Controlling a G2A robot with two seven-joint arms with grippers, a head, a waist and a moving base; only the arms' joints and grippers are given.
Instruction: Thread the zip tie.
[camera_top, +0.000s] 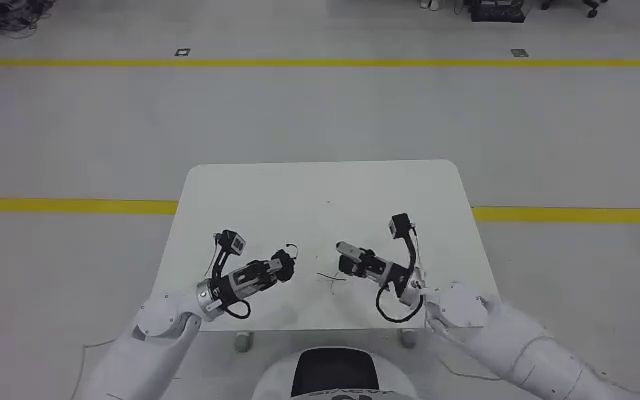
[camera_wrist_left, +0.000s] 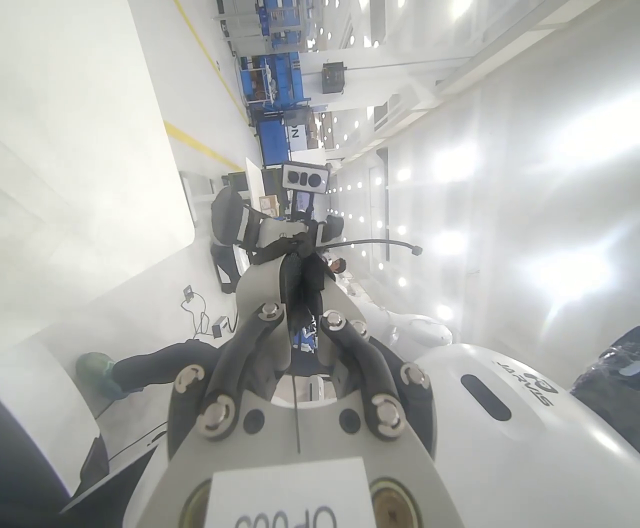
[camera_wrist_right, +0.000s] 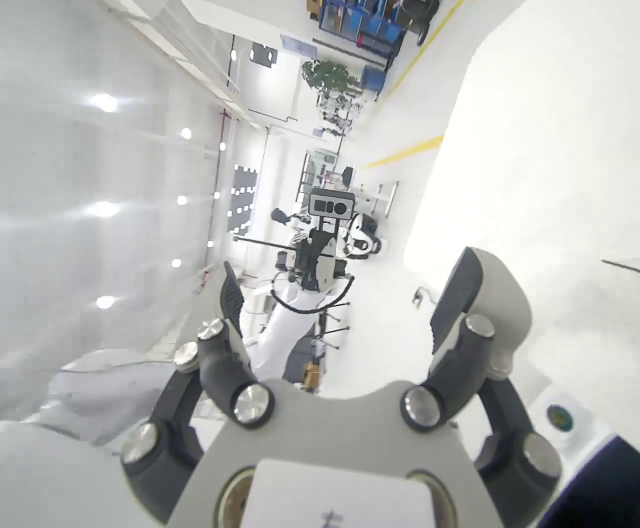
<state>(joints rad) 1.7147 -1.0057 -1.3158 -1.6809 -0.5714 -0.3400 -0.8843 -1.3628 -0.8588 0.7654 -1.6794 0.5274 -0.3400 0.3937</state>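
Black zip tie (camera_wrist_right: 265, 244) clamped in left tool (camera_top: 284, 264) | right tool (camera_wrist_right: 347, 265) wide open, empty | both over white table (camera_top: 300, 190)

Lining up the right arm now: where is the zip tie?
The zip tie is clamped in the shut left gripper, held above the table's near left part in the top view, across from the open right gripper.

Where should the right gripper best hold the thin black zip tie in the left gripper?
Probably the free stretch of the thin black plastic zip tie, near its thicker tip. The shut left gripper pinches it farther along, so the strap juts sideways in the air. The open right gripper faces it: come straight across, a finger each side.
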